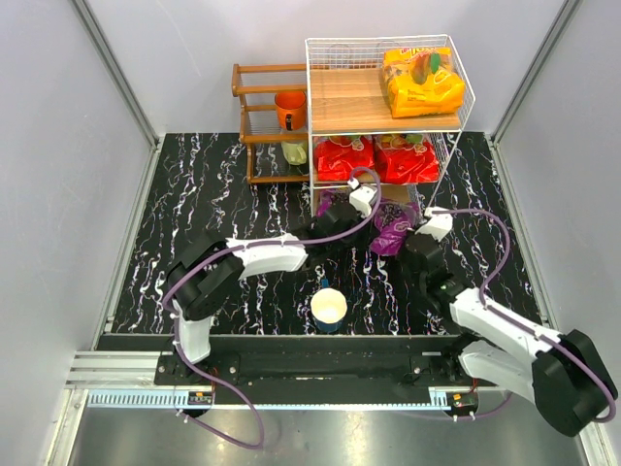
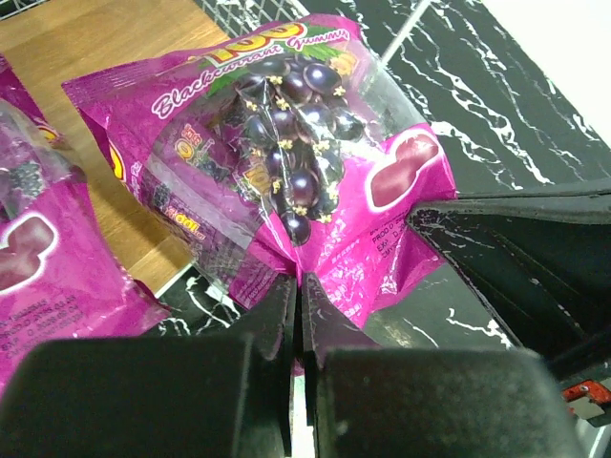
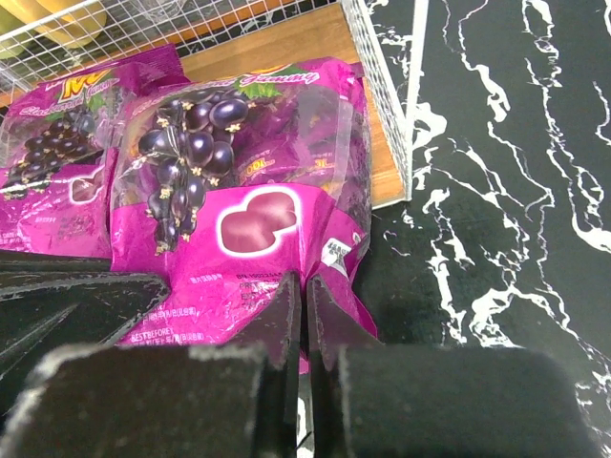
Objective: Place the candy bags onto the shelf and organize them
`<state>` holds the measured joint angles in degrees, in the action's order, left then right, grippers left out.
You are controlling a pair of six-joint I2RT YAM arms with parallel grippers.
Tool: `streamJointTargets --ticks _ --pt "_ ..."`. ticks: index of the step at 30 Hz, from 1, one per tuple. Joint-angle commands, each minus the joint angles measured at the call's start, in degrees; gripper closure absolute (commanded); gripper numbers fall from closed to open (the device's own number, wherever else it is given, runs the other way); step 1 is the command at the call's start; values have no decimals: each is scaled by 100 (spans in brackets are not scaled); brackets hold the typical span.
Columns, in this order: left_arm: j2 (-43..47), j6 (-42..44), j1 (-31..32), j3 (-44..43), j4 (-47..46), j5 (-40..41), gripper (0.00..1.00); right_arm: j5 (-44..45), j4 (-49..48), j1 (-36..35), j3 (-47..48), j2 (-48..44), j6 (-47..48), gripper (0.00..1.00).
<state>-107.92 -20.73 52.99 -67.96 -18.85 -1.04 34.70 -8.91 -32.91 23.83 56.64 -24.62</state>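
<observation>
The left gripper (image 2: pixel 298 296) is shut tight. The right gripper (image 3: pixel 305 296) is shut tight too. Both tips sit right at the near end of one purple candy bag (image 3: pixel 239 210). They both pinch it. This bag lies on the bottom board (image 2: pixel 95 38) of the shelf (image 1: pixel 456 87), and its near end sticks out over the black table (image 3: pixel 496 191). The other purple candy bag (image 3: pixel 57 143) lies just beside it. Two red candy bags (image 1: pixel 344 155) lie on the middle board. The orange-yellow candy bag (image 1: pixel 422 83) lies on top.
</observation>
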Motion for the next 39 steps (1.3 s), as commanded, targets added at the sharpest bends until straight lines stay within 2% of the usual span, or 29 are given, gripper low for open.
streamJointTargets --ticks 1,8,18,20,22,25,31,39 --pt "-159 183 -131 -419 -241 -160 100 -95 -1410 249 236 417 246 100" --pt "-537 236 -289 -779 -180 -90 100 -104 -2693 486 192 1339 677 100" --pt "-1038 298 -404 -1289 -92 244 99 -331 -3573 926 253 2342 810 100" --pt "-1082 289 -439 -1333 -57 288 89 -358 -3784 996 236 2509 845 100" --pt "-1100 289 -448 -1307 -48 315 62 -376 -3873 1032 236 2614 871 100" --pt "-1030 271 -448 -1141 -101 341 41 -402 -4013 1102 244 2720 924 100" --pt "-696 131 -448 -649 -198 166 30 -429 -4154 1172 314 2764 1021 100" --pt "-19 51 -237 -24 -321 -98 28 -543 -4137 1225 595 2940 1161 100"
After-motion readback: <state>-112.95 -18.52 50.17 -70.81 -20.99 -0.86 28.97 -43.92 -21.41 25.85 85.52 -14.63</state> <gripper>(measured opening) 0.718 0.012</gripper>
